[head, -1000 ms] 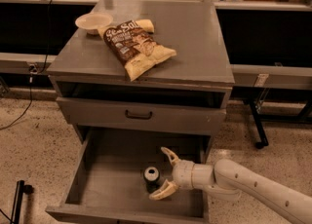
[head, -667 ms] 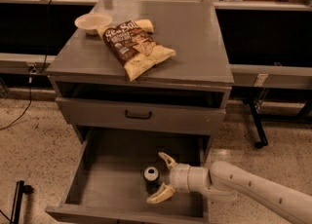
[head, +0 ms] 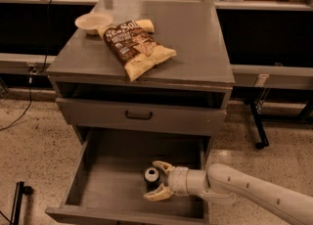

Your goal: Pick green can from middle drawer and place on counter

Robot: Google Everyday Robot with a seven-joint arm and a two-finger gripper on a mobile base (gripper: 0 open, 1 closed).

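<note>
The green can (head: 150, 176) stands upright on the floor of the open middle drawer (head: 117, 185), right of centre; I see its silver lid from above. My gripper (head: 157, 181) reaches in from the right, low inside the drawer. It is open, with one cream finger (head: 162, 166) behind the can and the other (head: 156, 195) in front of it, so the can sits between them. The counter (head: 195, 43) is the grey cabinet top above the drawer.
A brown and cream chip bag (head: 135, 46) lies on the counter's left half, with a white bowl (head: 93, 22) at its back left corner. A shut drawer front with a dark handle (head: 138, 116) sits above the open drawer. A dark stand (head: 257, 126) is at the right.
My gripper has moved a little left and forward, so its fingers now straddle the can more closely. The can has not moved.
</note>
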